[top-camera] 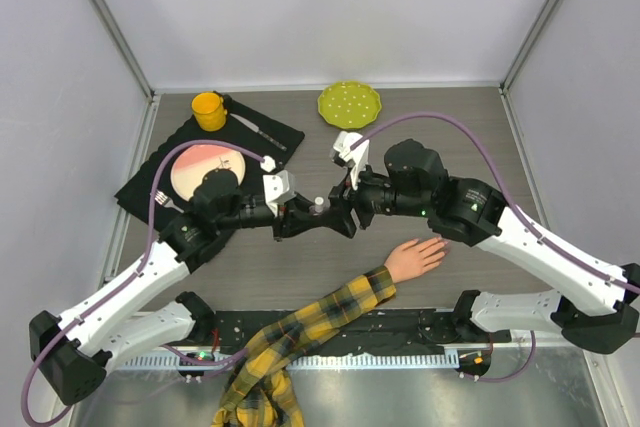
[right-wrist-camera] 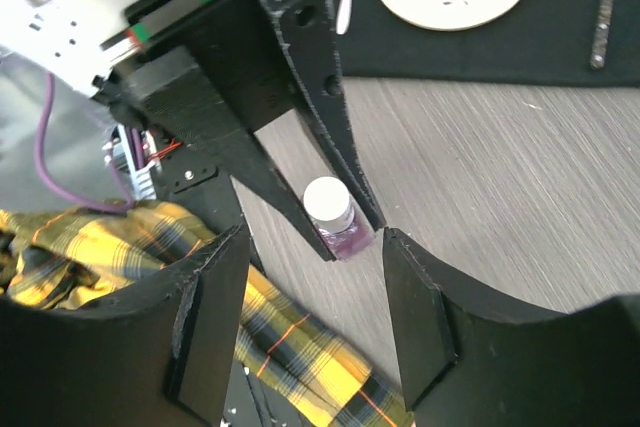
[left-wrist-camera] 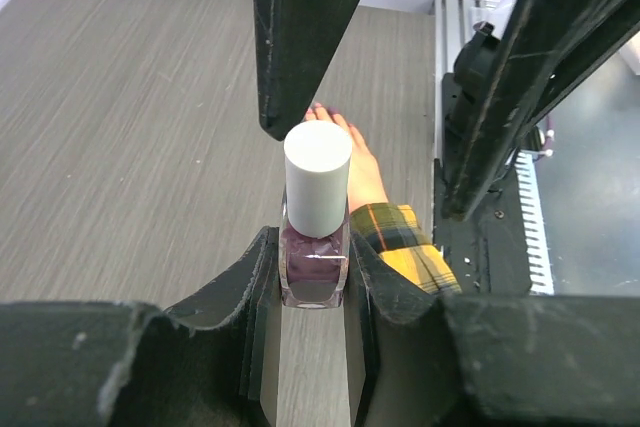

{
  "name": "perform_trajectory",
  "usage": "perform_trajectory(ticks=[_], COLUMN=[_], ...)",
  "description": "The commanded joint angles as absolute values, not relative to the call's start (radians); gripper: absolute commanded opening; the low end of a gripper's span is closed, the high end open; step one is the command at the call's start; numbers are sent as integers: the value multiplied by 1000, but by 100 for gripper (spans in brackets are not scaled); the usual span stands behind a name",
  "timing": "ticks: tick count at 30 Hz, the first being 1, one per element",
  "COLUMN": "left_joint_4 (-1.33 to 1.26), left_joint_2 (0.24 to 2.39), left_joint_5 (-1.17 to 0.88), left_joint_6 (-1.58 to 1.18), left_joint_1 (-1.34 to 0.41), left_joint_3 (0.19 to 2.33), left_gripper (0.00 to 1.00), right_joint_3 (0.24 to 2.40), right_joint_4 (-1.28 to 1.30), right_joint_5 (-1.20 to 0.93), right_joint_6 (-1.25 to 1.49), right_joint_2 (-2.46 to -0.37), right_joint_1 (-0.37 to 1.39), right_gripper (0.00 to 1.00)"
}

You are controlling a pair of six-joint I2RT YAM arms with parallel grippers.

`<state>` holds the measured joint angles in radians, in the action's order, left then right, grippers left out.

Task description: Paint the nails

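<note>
A small bottle of purple polish (top-camera: 318, 207) with a white cap is held upright well above mid-table, and my left gripper (top-camera: 312, 219) is shut on its glass body (left-wrist-camera: 315, 265). My right gripper (top-camera: 343, 213) faces it from the right, open, its fingers (left-wrist-camera: 300, 37) reaching above and beside the cap without holding it. Seen from the right wrist, the bottle (right-wrist-camera: 336, 219) sits just beyond my open right gripper (right-wrist-camera: 315, 292). The mannequin hand (top-camera: 416, 256) lies palm down in front, its plaid sleeve (top-camera: 310, 325) trailing off the near edge. Its nails are too small to make out; the fingertips (left-wrist-camera: 322, 112) peek past the cap.
At the back left a black mat (top-camera: 275, 137) holds a pink plate (top-camera: 207, 169), a yellow cup (top-camera: 208, 110), a knife (top-camera: 258, 131) and a fork (top-camera: 160, 197). A green dotted plate (top-camera: 349, 101) sits at the back centre. A metal rail (top-camera: 400, 359) runs along the near edge.
</note>
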<state>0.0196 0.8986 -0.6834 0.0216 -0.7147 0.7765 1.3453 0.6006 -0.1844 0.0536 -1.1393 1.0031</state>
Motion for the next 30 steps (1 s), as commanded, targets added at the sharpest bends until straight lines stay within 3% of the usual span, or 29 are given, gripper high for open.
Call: perform_trajectory(ticks=[1,11,15,18,20,24,27,29,30], left_joint_4=[-6,-3,-3,-3,-3,-3,-3,-3,-3], left_joint_2=[896,896,893,891,891,890,890,891,891], left_joint_5=[-750,-775,-776,-766,-750,-634,-467,-364,-339], left_joint_6=[6,8,8,6,8,12,32,40,40], left_joint_1=[-712,-712,-713,-712,-712,-713,-712,-713,-713], left_joint_3=[824,827,827,827,827,824,821,813,813], left_gripper=[0,0,0,0,0,0,0,0,0], right_joint_3=[1417,1463,1474,1476,1477,1465,1421,1393,1408], right_joint_4=[623,646,660,664,672,667,583,508,515], right_joint_5=[-267,-281,-287,-287,-284,-241,-80,362,518], right_joint_6=[6,-54,-63,-64,-61,-37,84,232,294], right_joint_2=[-1150,-1210,-1227,-1232,-1239,-1262,-1275,-1290,-1349], right_joint_1=[994,992,991,992,992,994,1023,1134,1278], right_gripper=[61,40,38,21,3,1,1,1,1])
